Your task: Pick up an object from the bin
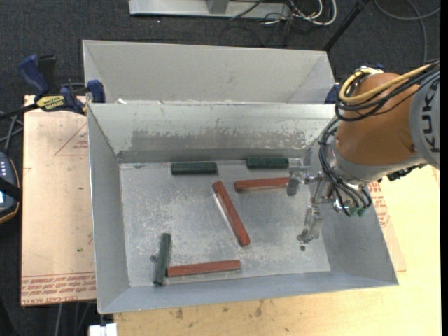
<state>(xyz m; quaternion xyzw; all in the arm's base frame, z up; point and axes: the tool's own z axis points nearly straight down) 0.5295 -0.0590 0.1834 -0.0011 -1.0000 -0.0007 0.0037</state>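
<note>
My gripper [306, 238] hangs low over the bare bin floor near the right wall, with nothing seen in it. The nearest loose thing is a red-brown bar [261, 184] lying level, up and to the left of the gripper. Just behind that bar, a dark green bar [267, 163] rests against the back wall. A longer red-brown bar [231, 213] lies diagonally in the middle of the bin, left of the gripper.
Another dark green bar [194, 167] lies at the back, left of centre. At the front left a red-brown bar [203, 269] lies level and meets an upright dark green bar [162, 258]. The arm's orange cover and cables overhang the bin's right wall.
</note>
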